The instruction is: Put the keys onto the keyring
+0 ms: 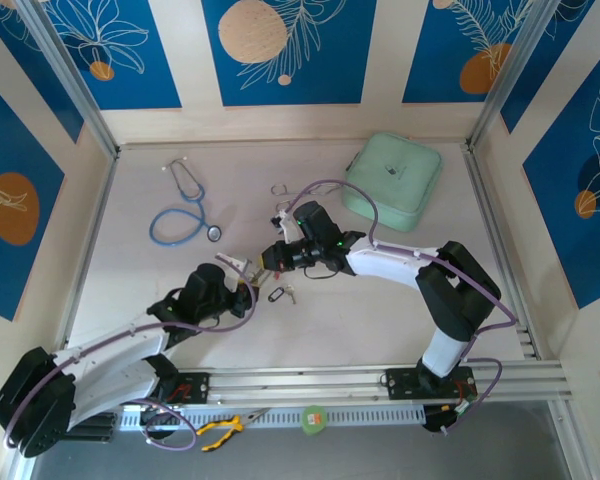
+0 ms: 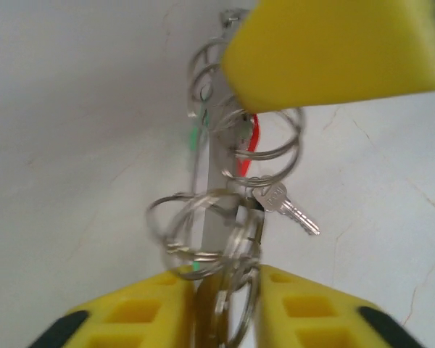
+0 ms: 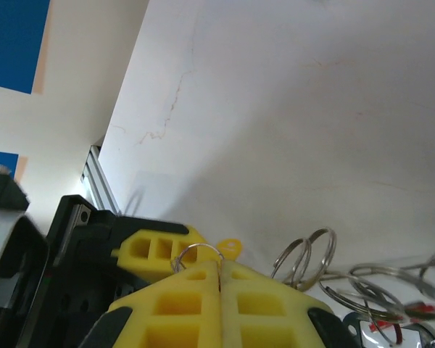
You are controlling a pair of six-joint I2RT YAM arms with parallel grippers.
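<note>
Above the silver key (image 2: 286,206), a yellow finger (image 2: 333,51) hides the tops of the rings (image 2: 264,138); below it, the picture's edge cuts them off.

No legible text anywhere; small dark mark on mint case (image 1: 393,180) too small to read.

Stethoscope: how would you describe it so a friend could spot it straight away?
On the pale table, look to the far left part. The stethoscope lies flat there: a loop of blue tubing ending in a round metal disc. It is the only blue thing lying on the table; the mint-green case lies far right.
</note>
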